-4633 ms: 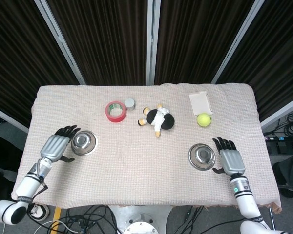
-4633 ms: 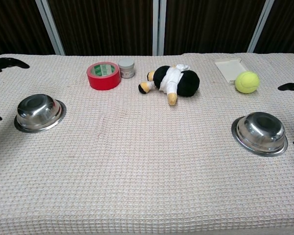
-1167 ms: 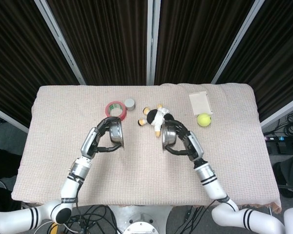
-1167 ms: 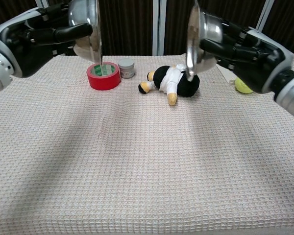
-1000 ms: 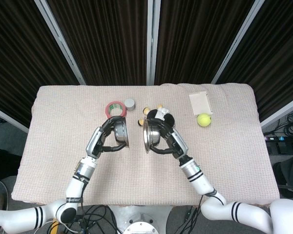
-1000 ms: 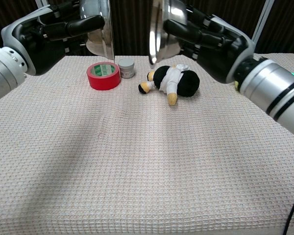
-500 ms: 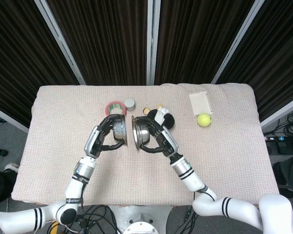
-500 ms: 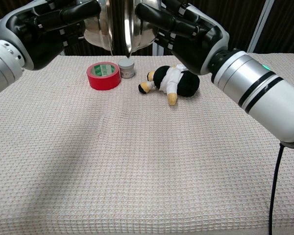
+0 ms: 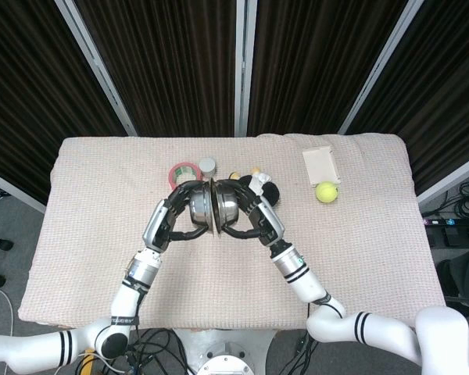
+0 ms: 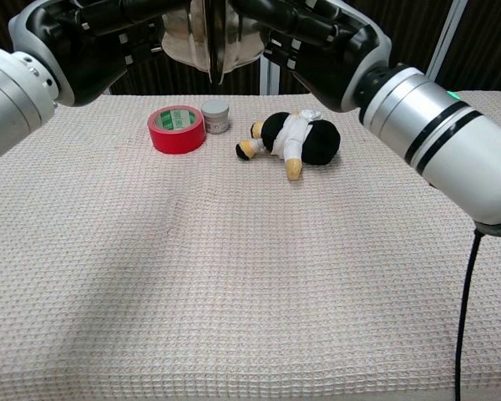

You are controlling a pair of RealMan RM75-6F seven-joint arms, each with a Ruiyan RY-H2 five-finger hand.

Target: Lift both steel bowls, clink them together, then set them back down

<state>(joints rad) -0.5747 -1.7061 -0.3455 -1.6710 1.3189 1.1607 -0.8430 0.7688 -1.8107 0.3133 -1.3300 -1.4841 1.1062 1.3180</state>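
Both steel bowls are raised above the table's middle, tipped on edge, rims meeting face to face. My left hand (image 9: pixel 172 223) grips the left bowl (image 9: pixel 198 207); my right hand (image 9: pixel 258 221) grips the right bowl (image 9: pixel 226 205). From the chest view the pair sits at the top edge: the left bowl (image 10: pixel 186 33) in my left hand (image 10: pixel 100 38), the right bowl (image 10: pixel 244 42) in my right hand (image 10: pixel 326 42). Their rims touch along a thin vertical line.
On the cloth-covered table (image 9: pixel 375 226) behind the bowls lie a red tape roll (image 10: pixel 176 128), a small grey jar (image 10: pixel 215 117) and a black-and-white plush toy (image 10: pixel 296 139). A yellow tennis ball (image 9: pixel 326 191) and a white pad (image 9: pixel 320 166) lie at the far right.
Both hands have carried their bowls inward and a little higher. The gap seen half a second ago has closed, and the rims now meet.
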